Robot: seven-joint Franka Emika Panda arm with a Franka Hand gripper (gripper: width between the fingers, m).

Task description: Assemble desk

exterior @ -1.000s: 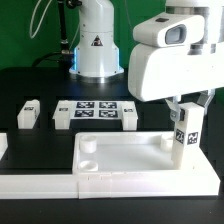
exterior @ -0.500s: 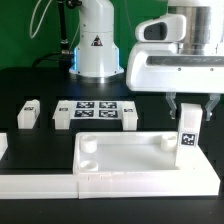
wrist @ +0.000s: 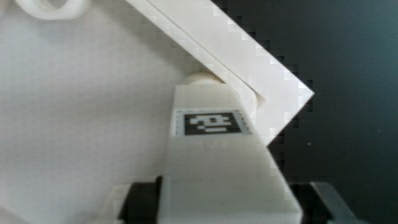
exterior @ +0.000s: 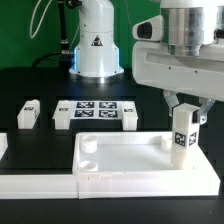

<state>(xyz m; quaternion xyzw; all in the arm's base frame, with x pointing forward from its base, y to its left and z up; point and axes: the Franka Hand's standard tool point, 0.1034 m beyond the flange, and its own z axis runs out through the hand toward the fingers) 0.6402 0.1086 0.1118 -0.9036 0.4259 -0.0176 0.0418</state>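
Firmly clamped on an upright desk leg (exterior: 182,137), the gripper (exterior: 184,110) poises it at the desk top's (exterior: 120,165) near corner on the exterior view's right — where a slight tilt or offset could jam the leg against the raised rim rather than seat it.

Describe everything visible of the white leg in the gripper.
The short square white plastic leg stands roughly upright, clamped near its upper end by the two-finger gripper. Black-and-white tags show on two side faces. Its lower end meets the near corner of the large white tray-like desk top, on the exterior view's right, by the raised rim; whether it is seated there cannot be told.
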